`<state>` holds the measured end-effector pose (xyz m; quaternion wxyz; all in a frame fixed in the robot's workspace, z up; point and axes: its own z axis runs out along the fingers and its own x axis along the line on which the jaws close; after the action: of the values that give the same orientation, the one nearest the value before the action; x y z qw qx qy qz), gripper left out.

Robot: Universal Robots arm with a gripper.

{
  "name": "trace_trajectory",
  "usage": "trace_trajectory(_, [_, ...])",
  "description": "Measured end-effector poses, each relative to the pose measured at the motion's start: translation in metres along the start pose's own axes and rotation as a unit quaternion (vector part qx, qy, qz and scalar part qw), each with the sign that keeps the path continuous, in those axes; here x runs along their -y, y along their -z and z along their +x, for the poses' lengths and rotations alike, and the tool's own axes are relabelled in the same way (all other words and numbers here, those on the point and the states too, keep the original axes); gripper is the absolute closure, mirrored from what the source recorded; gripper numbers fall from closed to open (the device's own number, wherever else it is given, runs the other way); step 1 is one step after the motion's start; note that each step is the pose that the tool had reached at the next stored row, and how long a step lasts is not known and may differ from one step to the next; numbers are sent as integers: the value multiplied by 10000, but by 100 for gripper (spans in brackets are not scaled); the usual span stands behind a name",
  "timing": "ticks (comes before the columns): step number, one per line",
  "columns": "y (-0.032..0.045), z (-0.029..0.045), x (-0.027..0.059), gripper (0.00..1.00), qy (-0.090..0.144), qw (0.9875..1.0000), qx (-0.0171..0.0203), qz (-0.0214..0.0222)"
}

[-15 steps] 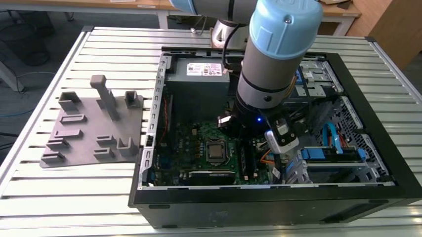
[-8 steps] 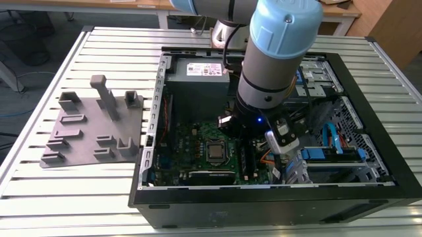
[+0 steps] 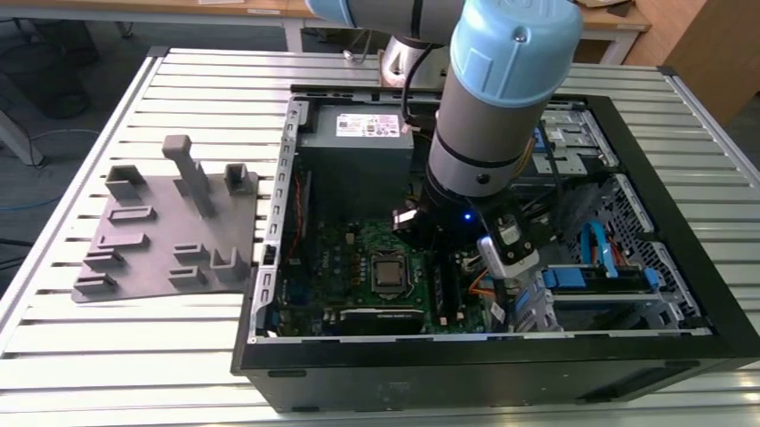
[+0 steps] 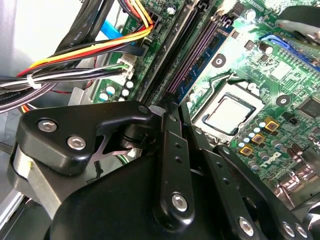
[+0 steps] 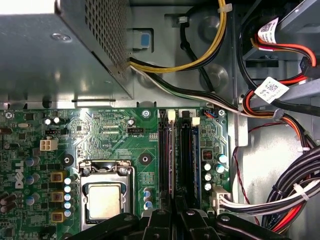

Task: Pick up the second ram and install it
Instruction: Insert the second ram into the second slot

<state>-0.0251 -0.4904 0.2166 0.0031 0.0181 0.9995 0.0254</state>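
— Seemingly mid-install: black fingers (image 5: 186,216) pinched on long, flat dark green-black memory board (image 5: 173,160), edge-on at black slot on green motherboard (image 5: 115,131).
— Needs straight, even downward push until white end latch (image 5: 171,115) closes.

Your arm (image 3: 493,107) reaches down from the twelve o'clock edge of the exterior view, its pale blue joint cap uppermost and the grey forearm angling toward six o'clock. The wrist ends low, a small blue light glowing on it. Your gripper (image 4: 175,107) shows as black linkage bars and bolted plates in both wrist views, the two fingers (image 5: 165,220) drawn close together, side by side, tips pointing straight ahead.
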Motion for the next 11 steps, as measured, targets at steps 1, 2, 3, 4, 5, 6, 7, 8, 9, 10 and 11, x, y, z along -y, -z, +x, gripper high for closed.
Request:
trace_trajectory(1, [5,0,0,86,0,10000,0,1])
trace_trajectory(2, [13,0,0,86,0,10000,0,3])
trace_trajectory(3, [21,0,-2,86,0,10000,0,2])
trace_trajectory(4, [27,-1,-4,86,1,10000,0,2])
trace_trajectory(5, [38,-1,-5,86,1,10000,0,3])
trace_trajectory(6, [48,-1,-7,86,1,10000,0,2])
trace_trajectory(7, [56,0,-9,86,2,10000,0,1])
trace_trajectory(8, [58,0,-10,86,2,10000,0,0])
trace_trajectory(9, [57,0,-10,86,4,10000,0,-2])
trace_trajectory(10, [58,-1,-9,86,7,10000,0,-3])
trace_trajectory(11, [58,-4,-9,86,12,10000,-3,-3])
